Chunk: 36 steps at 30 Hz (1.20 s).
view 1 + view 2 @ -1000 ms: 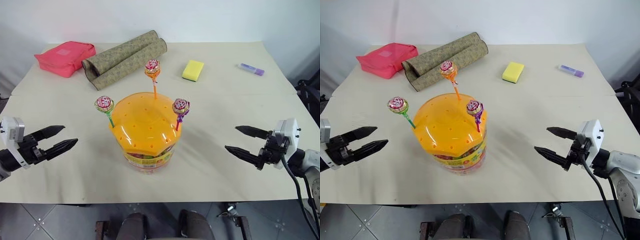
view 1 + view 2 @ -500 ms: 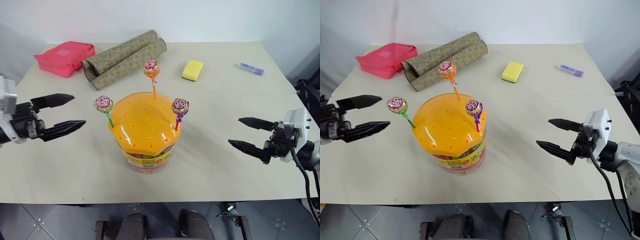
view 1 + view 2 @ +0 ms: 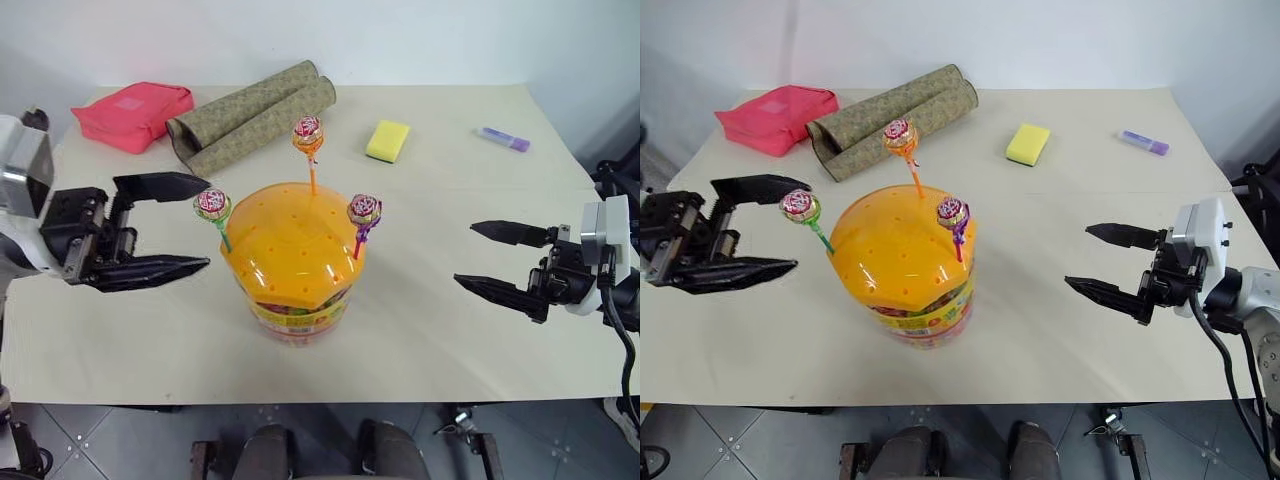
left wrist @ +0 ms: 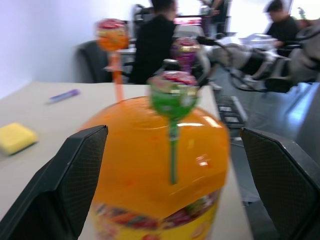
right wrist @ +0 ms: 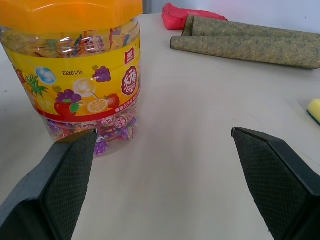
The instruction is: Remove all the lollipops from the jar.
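Observation:
The jar (image 3: 292, 260) stands mid-table: a clear tub with a domed orange lid and a yellow label band (image 5: 85, 85). Three lollipops stand upright in the lid's holes: one on a green stick (image 3: 212, 205) at its left, one on an orange stick (image 3: 307, 130) at the back, one on a purple stick (image 3: 364, 211) at its right. My left gripper (image 3: 205, 223) is open, level and pointing right, its fingertips just left of the green-stick lollipop (image 4: 171, 92) without touching it. My right gripper (image 3: 465, 254) hangs open to the jar's right, well apart from it.
A pink pouch (image 3: 131, 112) and a rolled-up patterned mat (image 3: 255, 115) lie at the back left. A yellow sponge (image 3: 386, 140) and a purple marker (image 3: 502, 138) lie at the back right. The table's front edge runs well clear of both grippers.
My left gripper has risen and swung right, from the table's left edge to just beside the green-stick lollipop. The right gripper has lifted a little. Jar and lollipops have not moved.

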Motion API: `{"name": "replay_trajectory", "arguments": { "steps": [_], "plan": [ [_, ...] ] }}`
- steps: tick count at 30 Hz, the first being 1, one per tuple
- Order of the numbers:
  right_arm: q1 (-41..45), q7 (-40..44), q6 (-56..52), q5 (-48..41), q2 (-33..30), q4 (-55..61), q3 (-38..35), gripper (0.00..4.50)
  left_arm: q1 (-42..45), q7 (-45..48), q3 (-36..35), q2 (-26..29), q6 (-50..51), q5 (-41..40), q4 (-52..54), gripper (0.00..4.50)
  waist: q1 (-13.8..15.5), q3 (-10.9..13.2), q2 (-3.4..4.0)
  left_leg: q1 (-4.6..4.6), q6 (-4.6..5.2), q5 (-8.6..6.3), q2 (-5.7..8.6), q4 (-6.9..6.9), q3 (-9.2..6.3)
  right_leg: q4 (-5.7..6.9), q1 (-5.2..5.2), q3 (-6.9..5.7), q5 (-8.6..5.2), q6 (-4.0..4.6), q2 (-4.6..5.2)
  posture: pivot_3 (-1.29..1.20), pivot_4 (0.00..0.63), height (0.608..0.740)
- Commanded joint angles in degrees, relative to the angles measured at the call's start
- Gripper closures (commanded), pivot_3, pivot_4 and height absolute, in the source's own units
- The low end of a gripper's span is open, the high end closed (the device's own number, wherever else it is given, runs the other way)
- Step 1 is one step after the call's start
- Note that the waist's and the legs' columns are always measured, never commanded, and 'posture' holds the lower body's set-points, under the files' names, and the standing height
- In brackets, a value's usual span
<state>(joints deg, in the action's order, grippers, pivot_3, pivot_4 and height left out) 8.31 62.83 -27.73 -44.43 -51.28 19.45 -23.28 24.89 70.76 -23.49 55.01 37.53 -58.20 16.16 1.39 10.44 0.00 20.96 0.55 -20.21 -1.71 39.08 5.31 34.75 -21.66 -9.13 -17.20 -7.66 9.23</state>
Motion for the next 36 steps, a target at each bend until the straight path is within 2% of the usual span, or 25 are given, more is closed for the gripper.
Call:
{"name": "replay_trajectory", "arguments": {
  "steps": [1,2,5,8,12,18,23,28,31,36],
  "plan": [
    [1.0,-0.2,0.6,-0.7,-0.2,1.0,-1.0,0.03,1.9,0.0,1.4,-0.6,-0.5,-0.6,1.4,0.00,0.0,0.0,0.00,0.01,0.00,0.00,0.00,0.01,-0.01,0.02,-0.01,0.00,0.00,0.00,0.00,0.00,0.150,0.740],
    [1.0,-0.2,0.8,-0.6,-0.1,1.0,-1.0,0.03,2.5,0.6,2.1,-1.2,-1.2,-0.3,1.1,0.00,0.0,0.0,0.00,0.01,0.00,0.00,0.00,0.02,-0.01,0.03,-0.01,0.00,0.00,0.00,0.00,0.00,0.150,0.740],
    [0.8,-0.4,1.2,-0.8,0.2,1.3,-1.4,0.00,4.3,0.7,2.9,-3.3,-1.6,-1.0,-0.3,0.55,0.0,0.0,0.00,0.01,0.00,0.00,0.01,0.03,-0.01,0.05,-0.01,0.01,0.00,0.00,0.00,0.00,0.150,0.740],
    [0.1,-0.8,1.0,-1.4,0.5,2.1,-2.2,0.00,4.3,2.3,4.3,-3.6,-2.7,1.4,-1.7,1.40,0.0,0.0,0.00,0.01,0.00,0.00,0.00,0.04,-0.01,0.05,-0.02,0.00,0.00,0.00,0.00,0.00,0.150,0.740],
    [-1.2,-1.0,0.8,-2.5,0.4,3.7,-3.7,0.00,6.1,3.0,4.9,-4.2,-3.1,1.5,-3.2,2.78,0.0,0.0,-0.01,0.06,0.00,0.00,0.00,0.04,-0.01,0.05,-0.05,-0.01,0.00,0.00,0.00,0.00,0.150,0.740],
    [-1.7,-1.1,0.6,-3.3,-0.3,4.3,-5.3,0.00,10.5,2.0,5.5,-4.7,-3.1,2.3,-5.5,4.46,0.1,0.0,-0.08,0.10,0.00,0.00,0.01,0.09,-0.04,0.06,-0.06,-0.03,0.00,0.00,0.00,0.00,0.150,0.740],
    [-1.2,-1.4,0.9,-3.1,-0.3,3.7,-5.7,0.00,17.9,-2.7,5.3,-6.4,-1.0,0.2,-6.2,4.46,0.2,0.1,-0.12,0.14,0.00,0.00,0.01,0.13,-0.07,0.08,-0.06,-0.05,0.01,-0.02,0.00,0.00,0.150,0.740],
    [-0.7,-1.7,0.9,-3.1,-0.5,3.2,-6.3,0.00,25.7,-10.4,4.6,-6.6,-0.6,2.2,-9.0,4.46,0.1,0.1,-0.13,0.13,0.00,0.00,0.01,0.14,-0.07,0.11,-0.06,-0.04,0.01,-0.02,0.00,0.00,0.150,0.740],
    [-0.6,-1.6,0.6,-3.4,-0.6,3.3,-6.6,0.00,26.7,-14.2,5.6,-3.6,1.3,6.0,-11.1,4.46,0.0,0.1,-0.13,0.12,0.01,0.00,0.02,0.13,-0.07,0.10,-0.06,-0.04,0.01,-0.02,0.00,0.00,0.150,0.740],
    [-1.0,-1.4,0.2,-3.7,-0.7,3.5,-7.1,0.00,22.9,-22.4,10.3,5.0,10.5,15.9,-15.7,4.46,-0.1,0.1,-0.12,0.11,0.00,0.00,0.01,0.09,-0.01,0.12,-0.15,0.03,0.01,-0.02,-0.04,0.00,0.150,0.740]
  ]
}}
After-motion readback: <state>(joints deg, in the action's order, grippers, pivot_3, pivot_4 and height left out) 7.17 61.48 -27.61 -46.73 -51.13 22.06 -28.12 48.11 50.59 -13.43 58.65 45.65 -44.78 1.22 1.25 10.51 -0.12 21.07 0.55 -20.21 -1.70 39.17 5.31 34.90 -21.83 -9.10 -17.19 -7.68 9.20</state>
